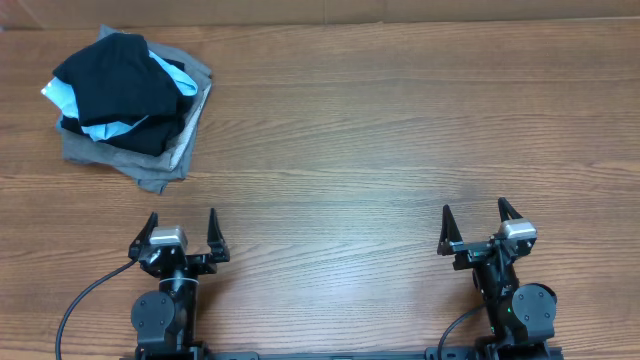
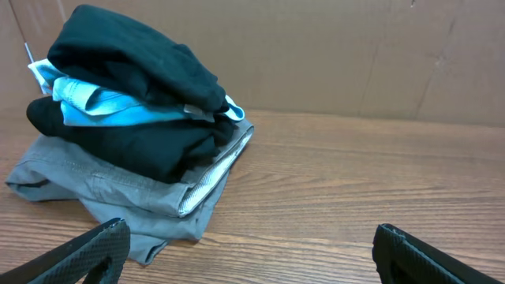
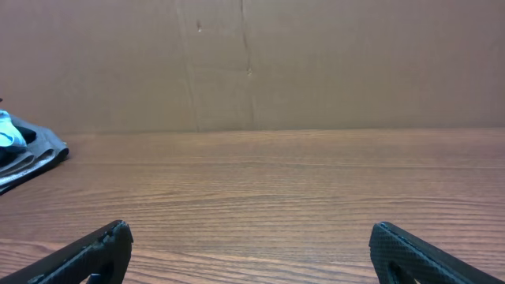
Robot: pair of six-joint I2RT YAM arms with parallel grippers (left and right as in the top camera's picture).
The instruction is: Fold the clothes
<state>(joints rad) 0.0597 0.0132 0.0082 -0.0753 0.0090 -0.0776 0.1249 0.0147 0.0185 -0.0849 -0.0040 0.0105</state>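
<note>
The black T-shirt (image 1: 115, 65) is bunched on a grey garment (image 1: 150, 162). The left end effector (image 1: 181, 216) and right end effector (image 1: 474, 208) are opened wide, empty.

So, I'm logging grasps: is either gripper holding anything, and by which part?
Nothing is held. The left gripper and right gripper stand open and empty; the black T-shirt lies untouched in its pile.

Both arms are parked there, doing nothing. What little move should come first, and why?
Probably the left gripper should reach forward to the crumpled black soft-fabric garment: it lies on top of the clothes pile at the far left, that arm is nearer, and both it and the right gripper stand open and empty.
</note>
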